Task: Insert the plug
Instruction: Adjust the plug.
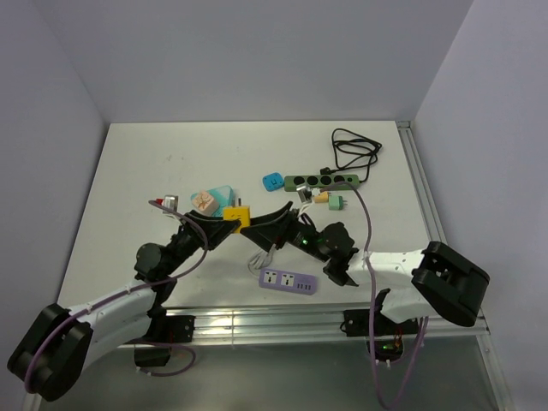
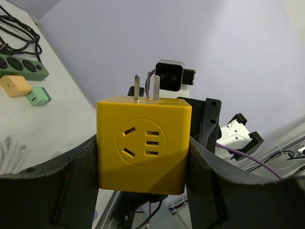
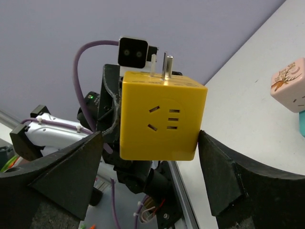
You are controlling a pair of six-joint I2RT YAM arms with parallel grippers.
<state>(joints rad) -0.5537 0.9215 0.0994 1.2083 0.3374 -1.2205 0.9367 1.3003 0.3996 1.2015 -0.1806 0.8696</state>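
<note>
Left wrist view: my left claw [image 2: 143, 164] pinches the yellow plug cube [image 2: 142, 138] by its two sides, aloft over the worktop [image 1: 171, 163]. My right claw [image 3: 150, 143] straddles it, spread, apparently not yet touching. I judge this a handover for regripping.

A white surface [image 1: 171, 163] carries everything. Toward its far right lies a green power strip [image 1: 321, 181], its black cable [image 1: 355, 150] looped just behind it. A blue adapter [image 1: 272, 181] sits at the strip's left end, with a beige plug [image 1: 322, 198] and a mint plug [image 1: 337, 203] just in front. Near the front edge lies a lilac power strip [image 1: 288, 281]. At centre left, a pink cube adapter [image 1: 203, 201] touches a teal block [image 1: 225, 195].
</note>
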